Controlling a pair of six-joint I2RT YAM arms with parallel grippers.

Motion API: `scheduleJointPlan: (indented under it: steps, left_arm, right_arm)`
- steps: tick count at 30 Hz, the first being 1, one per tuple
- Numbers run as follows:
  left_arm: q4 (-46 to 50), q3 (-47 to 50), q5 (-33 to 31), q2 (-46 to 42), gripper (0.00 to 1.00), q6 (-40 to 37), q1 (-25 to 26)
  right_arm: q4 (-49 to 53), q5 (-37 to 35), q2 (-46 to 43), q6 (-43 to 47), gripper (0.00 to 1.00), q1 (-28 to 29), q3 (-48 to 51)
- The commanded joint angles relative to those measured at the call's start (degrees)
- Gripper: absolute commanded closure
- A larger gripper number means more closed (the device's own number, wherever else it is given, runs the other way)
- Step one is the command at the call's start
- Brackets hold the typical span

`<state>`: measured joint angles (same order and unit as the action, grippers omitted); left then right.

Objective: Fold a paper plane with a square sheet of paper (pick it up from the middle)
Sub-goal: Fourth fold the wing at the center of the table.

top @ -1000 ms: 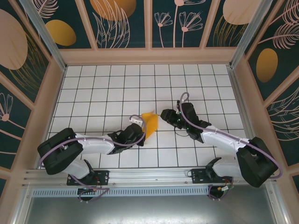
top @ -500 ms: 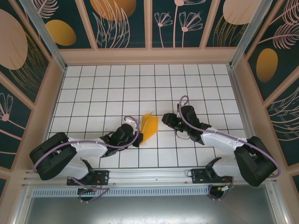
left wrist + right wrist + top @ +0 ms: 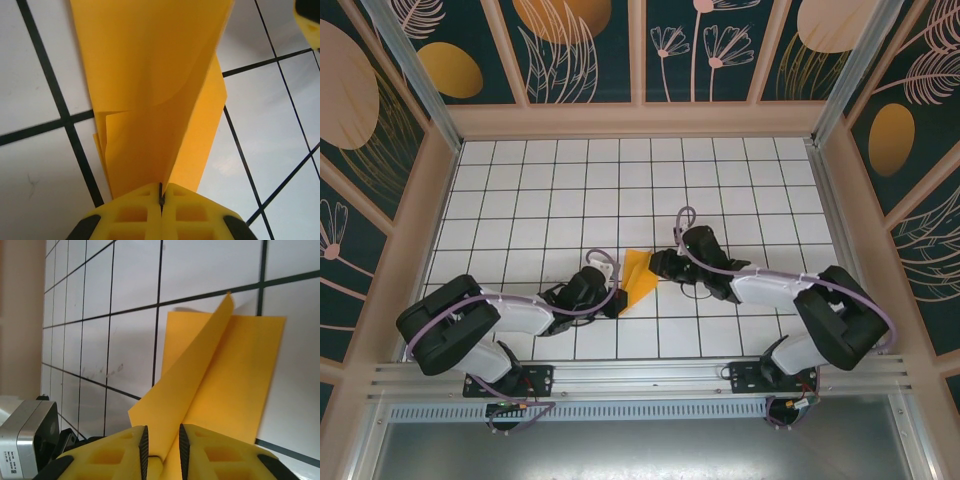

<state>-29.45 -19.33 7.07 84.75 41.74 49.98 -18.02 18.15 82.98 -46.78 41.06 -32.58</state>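
On white tiles point(image 3: 520, 205), creased orange-yellow paper plane point(image 3: 638, 273), left gripper point(image 3: 161, 194) clamping its tip, right gripper point(image 3: 162, 442) parted near flap.

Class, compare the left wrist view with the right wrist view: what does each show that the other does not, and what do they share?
Left wrist: the left gripper, jaws shut on the narrow end of the paper. Right wrist: the right gripper, jaws slightly apart near a raised flap, plus a grey block. Both: the paper lying on white grid tiles.
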Motion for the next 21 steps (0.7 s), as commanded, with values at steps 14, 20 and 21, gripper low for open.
scheduleJointPlan:
  steps: [14, 20, 21]
  left_arm:
    - [-5.4, 2.8, 6.3, 2.5, 1.0, 8.6, -2.9]
    - [-6.5, 3.4, 8.5, 2.9, 1.0, 10.2, -4.4]
    - [-6.4, 3.4, 8.8, 2.9, 1.0, 10.5, -4.7]
  right_arm:
    - [-13.3, 10.8, 11.0, -2.8, 0.9, 2.9, -4.3]
    - [-14.6, 11.7, 14.7, -3.7, 0.91, 3.0, -6.0]
    - [-14.3, 11.2, 15.0, -3.7, 0.91, 3.0, -6.2]
